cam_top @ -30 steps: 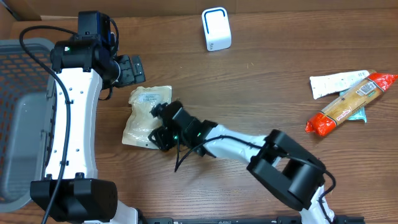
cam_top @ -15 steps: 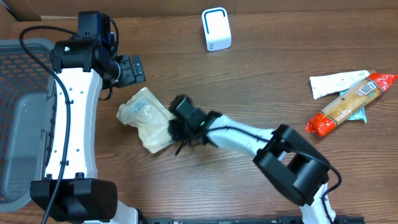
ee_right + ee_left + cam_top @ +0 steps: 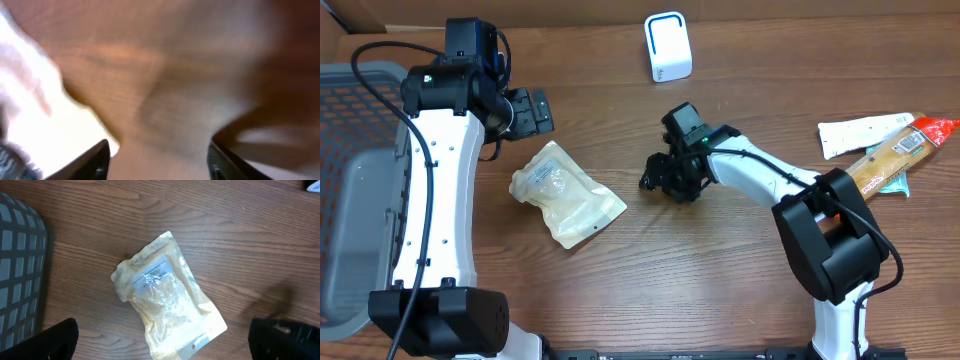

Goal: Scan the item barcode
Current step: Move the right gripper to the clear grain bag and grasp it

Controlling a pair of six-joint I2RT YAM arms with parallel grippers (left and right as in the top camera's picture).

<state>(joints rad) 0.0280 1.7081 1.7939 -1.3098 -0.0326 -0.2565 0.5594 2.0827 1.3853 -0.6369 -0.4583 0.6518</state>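
Closest to the robot's side, the wooden table [image 3: 660, 300] is brown, with a long grain and a dull sheen. Along its left edge stands a grey plastic basket [image 3: 350, 120] with lattice walls and rounded corners. Whether anything lies in it cannot be told.

A little farther in lies the task's item, a pouch [image 3: 567, 195] flat on the wood and angled, touching neither gripper. It is a soft, cream-coloured translucent bag, crinkled, with pale lumpy contents and a white printed label on its upper half. The left wrist view looks straight down on it [image 3: 165, 300], with the basket's grid at the left edge [image 3: 20, 265].

The left gripper [image 3: 530, 110] hangs just beyond the pouch's far corner. Its 2 black fingers [image 3: 57, 340] stand wide apart and hold nothing. The right gripper [image 3: 660, 180] is to the right of the pouch, apart from it and low over the table. Its wrist view is badly blurred, but the 2 dark fingertips [image 3: 97, 162] show a gap with only wood grain between them, so the jaws are parted and empty.

Near the right edge 2 long snack packets overlap: a glossy clear one with red ends [image 3: 882, 167] lies across a flat white one [image 3: 860, 133].

At the far edge stands a small white scanner [image 3: 668, 47], boxy with rounded corners and a blue-edged face.
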